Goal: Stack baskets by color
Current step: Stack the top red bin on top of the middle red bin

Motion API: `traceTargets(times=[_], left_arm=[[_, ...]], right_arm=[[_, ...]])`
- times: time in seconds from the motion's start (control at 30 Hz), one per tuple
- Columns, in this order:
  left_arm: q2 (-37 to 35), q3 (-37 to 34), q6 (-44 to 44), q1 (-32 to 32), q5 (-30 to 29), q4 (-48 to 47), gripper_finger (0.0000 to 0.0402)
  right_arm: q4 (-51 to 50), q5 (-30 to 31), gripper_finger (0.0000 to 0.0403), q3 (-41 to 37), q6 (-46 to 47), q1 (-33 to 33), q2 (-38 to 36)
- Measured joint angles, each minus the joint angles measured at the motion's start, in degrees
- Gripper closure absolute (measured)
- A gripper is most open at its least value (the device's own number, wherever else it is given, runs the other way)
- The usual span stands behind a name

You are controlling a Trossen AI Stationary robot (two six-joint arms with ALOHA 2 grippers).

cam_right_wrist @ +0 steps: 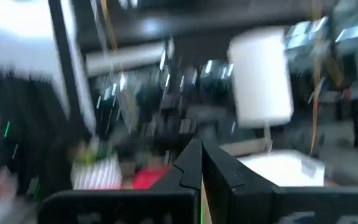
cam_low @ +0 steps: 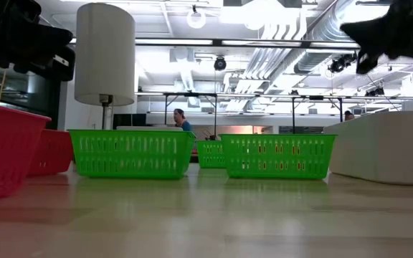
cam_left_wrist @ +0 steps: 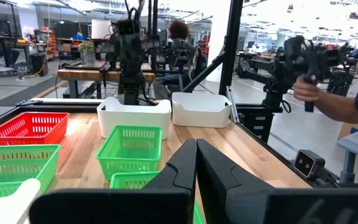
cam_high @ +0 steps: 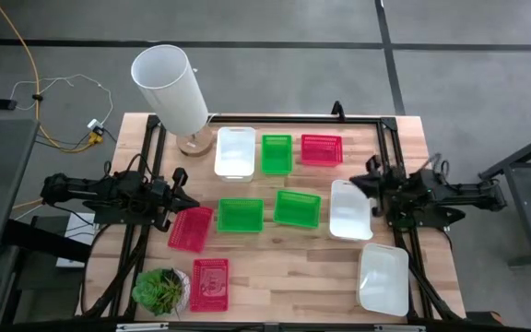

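Nearest, low on the wooden table (cam_high: 284, 267): small leafy plant (cam_high: 159, 290) in a round pot, then a flat red basket (cam_high: 209, 284) with holes in its sides, then a smooth white basket (cam_high: 383, 278) with round corners.

Middle row: left gripper (cam_high: 184, 203), thin dark fingers pressed tight together, holding nothing, just above a tilted red basket (cam_high: 190, 229). Next, two bright green baskets (cam_high: 240, 215) (cam_high: 298, 208) side by side, thin slots all round their walls. Then a white basket (cam_high: 349, 210), and the right gripper (cam_high: 365, 181) at its far corner, fingers clenched too, holding nothing.

Far row: tall smooth white tube (cam_high: 171, 88) on a round wooden foot, then a white basket (cam_high: 235, 152), a green basket (cam_high: 277, 154) and a red basket (cam_high: 321, 149), each apart from the next.

No baskets stacked yet.
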Motion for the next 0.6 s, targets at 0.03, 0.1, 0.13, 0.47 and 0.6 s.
traceTargets(times=[0.03, 0.1, 0.13, 0.47, 0.6], left_arm=[[0.0, 0.01, 0.0, 0.0, -0.01, 0.01, 0.0401], [0.0, 0.0, 0.0, 0.0, -0.01, 0.41, 0.0401], [0.0, 0.0, 0.0, 0.0, 0.0, 1.1, 0.0401], [0.25, -0.02, -6.33, -0.02, -5.0, 9.54, 0.0401], [3.73, 0.29, -7.83, 0.0, -7.96, 18.97, 0.0401]], right_arm=[[0.97, 1.28, 0.0402, 0.43, -0.5, 0.0, 0.01], [1.01, 4.46, 0.0402, 2.22, -1.68, 0.0, 0.65], [0.97, 6.35, 0.0402, 3.49, -2.39, 0.0, 1.08], [-20.99, 14.12, 0.0402, 19.48, -3.37, 0.0, 11.91], [-22.55, 14.59, 0.0402, 21.13, -3.53, 0.0, 17.63]])
